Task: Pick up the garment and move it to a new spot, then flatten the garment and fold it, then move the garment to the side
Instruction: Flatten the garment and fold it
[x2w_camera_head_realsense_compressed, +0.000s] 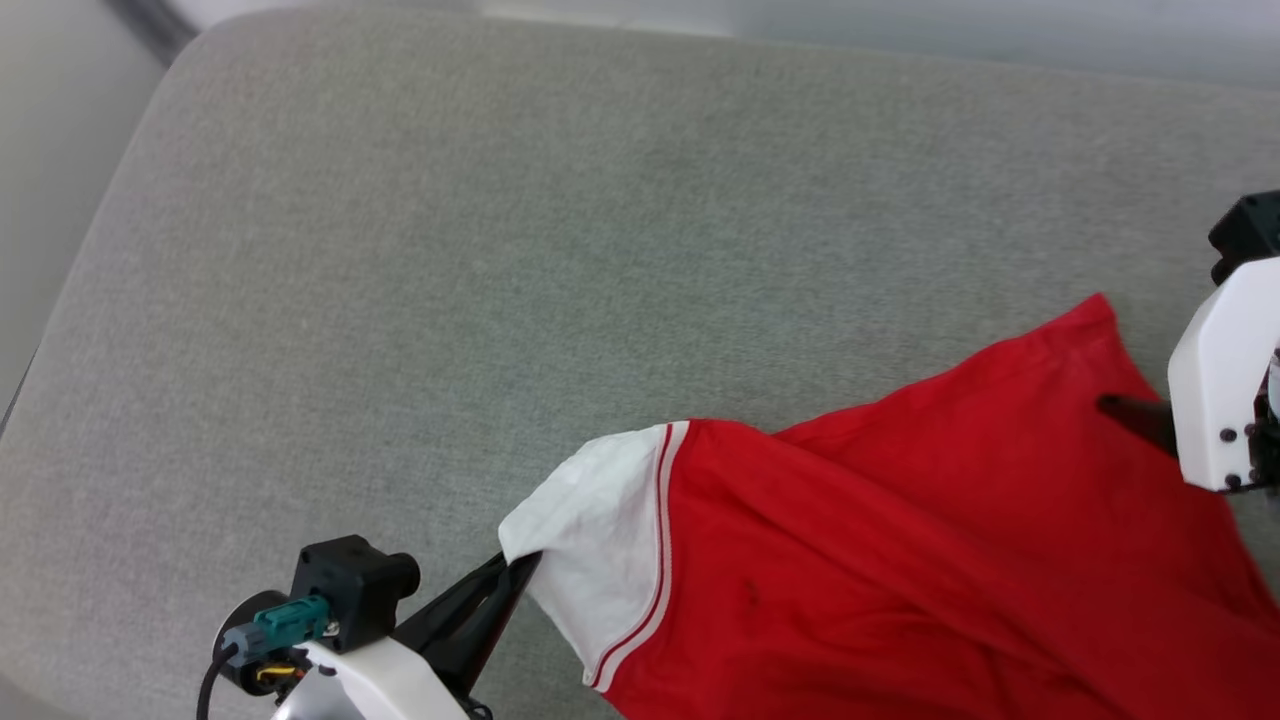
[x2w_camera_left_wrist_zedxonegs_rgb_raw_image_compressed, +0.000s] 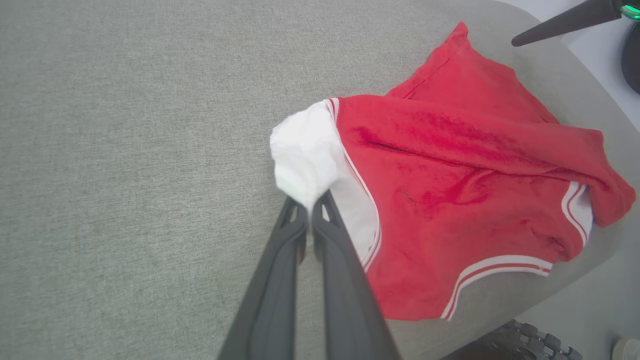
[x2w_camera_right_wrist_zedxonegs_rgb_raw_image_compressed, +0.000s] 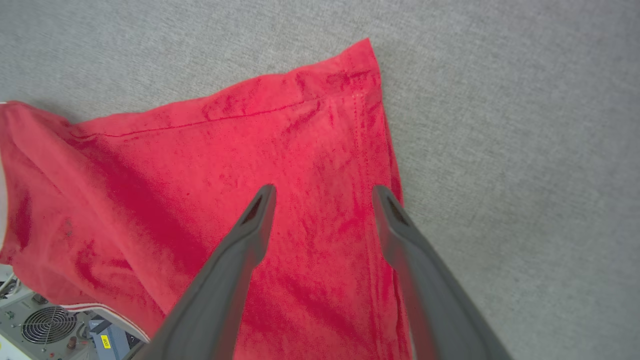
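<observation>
Red jersey-knit T-shirt (x2w_camera_head_realsense_compressed: 900, 540) with white striped-trim sleeves crumpled at right near corner of grey fabric-topped surface (x2w_camera_head_realsense_compressed: 450, 250), partly past its edge. Left gripper (x2w_camera_left_wrist_zedxonegs_rgb_raw_image_compressed: 310, 202) pinching white sleeve (x2w_camera_left_wrist_zedxonegs_rgb_raw_image_compressed: 305, 155); right gripper (x2w_camera_right_wrist_zedxonegs_rgb_raw_image_compressed: 322, 192) spread, empty, over red hem corner. Risk: one-sided pull bunching cloth or sliding it off.

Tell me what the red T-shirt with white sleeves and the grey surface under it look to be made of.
Red T-shirt with white striped-trim sleeves: soft knit fabric, probably cotton jersey, matte; it drapes and creases in loose folds. Grey padded surface: woven upholstery cloth, matte, judging by its fine heathered weave and rounded cushion-like corner.
</observation>
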